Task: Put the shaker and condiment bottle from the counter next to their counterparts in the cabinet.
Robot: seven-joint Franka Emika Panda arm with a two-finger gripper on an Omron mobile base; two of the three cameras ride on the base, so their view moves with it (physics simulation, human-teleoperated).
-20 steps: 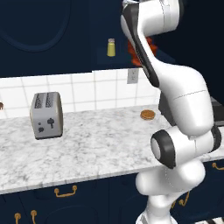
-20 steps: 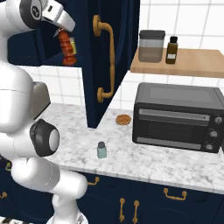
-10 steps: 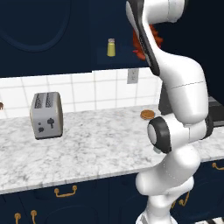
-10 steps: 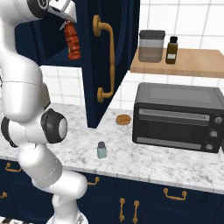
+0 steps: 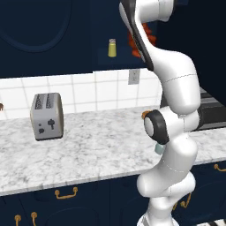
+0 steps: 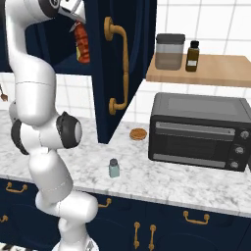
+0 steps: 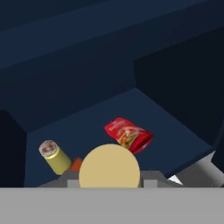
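Red-orange condiment bottle [image 6: 82,43] is clamped in the tool [image 6: 77,25], raised inside the cabinet [image 7: 87,78]. Just ahead lie the red packet [image 7: 128,134] and yellow-olive shaker [image 7: 53,155]. Risk: advancing too low could knock either counterpart. Blue-grey shaker [image 6: 113,168] waits on the worktop [image 6: 162,179] below.

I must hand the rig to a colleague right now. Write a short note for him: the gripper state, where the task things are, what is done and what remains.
Gripper: shut on the condiment bottle, raised at the open cabinet.
Counterparts: the yellow-olive shaker stands on the shelf and the flat red packet lies there, apart from each other.
Blue-grey shaker: on the counter, to the left of the toaster oven.
Done: bottle picked up.
Left: set the bottle beside the red packet, release, then fetch the blue-grey shaker and place it by the yellow-olive one.
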